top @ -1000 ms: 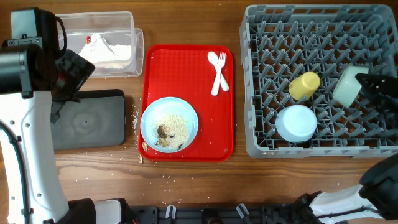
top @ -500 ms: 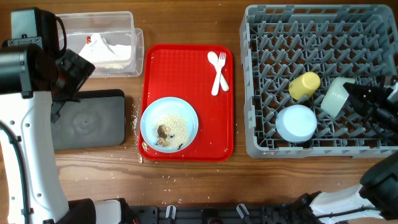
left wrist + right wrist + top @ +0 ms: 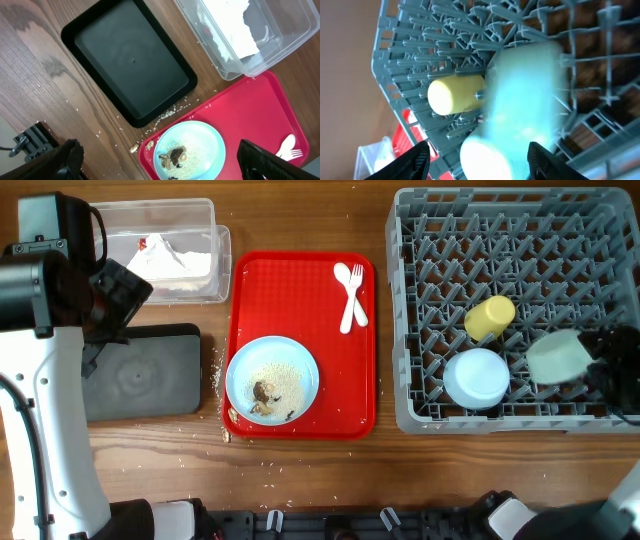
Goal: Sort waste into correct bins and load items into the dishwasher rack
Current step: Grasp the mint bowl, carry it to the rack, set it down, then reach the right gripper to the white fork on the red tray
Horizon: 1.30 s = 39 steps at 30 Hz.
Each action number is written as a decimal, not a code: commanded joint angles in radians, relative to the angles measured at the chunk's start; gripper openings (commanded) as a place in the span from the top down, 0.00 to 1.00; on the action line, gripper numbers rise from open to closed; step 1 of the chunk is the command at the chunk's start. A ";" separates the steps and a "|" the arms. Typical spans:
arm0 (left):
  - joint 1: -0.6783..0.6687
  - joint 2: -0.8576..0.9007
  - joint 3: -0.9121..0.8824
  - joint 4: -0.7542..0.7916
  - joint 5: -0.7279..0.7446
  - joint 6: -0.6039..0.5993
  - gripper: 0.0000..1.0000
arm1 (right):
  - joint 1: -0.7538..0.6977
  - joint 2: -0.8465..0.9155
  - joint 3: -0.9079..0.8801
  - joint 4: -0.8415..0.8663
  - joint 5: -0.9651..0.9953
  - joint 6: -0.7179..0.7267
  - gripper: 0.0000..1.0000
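Observation:
The grey dishwasher rack (image 3: 520, 240) holds a yellow cup (image 3: 490, 317) (image 3: 454, 94), an upturned light blue bowl (image 3: 476, 378) and a mint green bowl (image 3: 557, 358). In the right wrist view the mint bowl (image 3: 525, 100) is blurred and lies among the pegs between my right gripper's (image 3: 480, 162) spread fingers; I see no finger touching it. My right gripper (image 3: 606, 365) is open. The blue plate (image 3: 272, 380) (image 3: 189, 150) with rice and brown scraps sits on the red tray (image 3: 300, 280). My left gripper (image 3: 162, 162) hangs open high up to the left of it. The white fork and spoon (image 3: 350, 295) lie on that tray.
A clear tub (image 3: 165, 250) (image 3: 270, 45) with the white napkin (image 3: 170, 255) stands at the back left. The black tray (image 3: 140, 370) (image 3: 130, 60) lies in front of it. Rice grains (image 3: 218, 370) and a scrap are scattered on the wood by the red tray's left edge.
My right gripper has opened from shut. It carried the mint bowl toward the rack's front, and the bowl now lies lower among the pegs. The left arm has not moved.

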 commanded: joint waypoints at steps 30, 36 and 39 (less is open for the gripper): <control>0.007 -0.001 0.005 0.000 0.002 -0.016 0.00 | 1.332 0.699 0.957 -0.299 0.599 0.130 0.15; 0.007 -0.001 0.005 0.000 0.002 -0.016 0.00 | 1.332 0.893 0.963 -0.180 0.644 0.211 0.22; 0.007 -0.001 0.005 0.000 0.002 -0.016 0.00 | 1.332 0.947 0.962 -0.128 0.644 0.271 0.35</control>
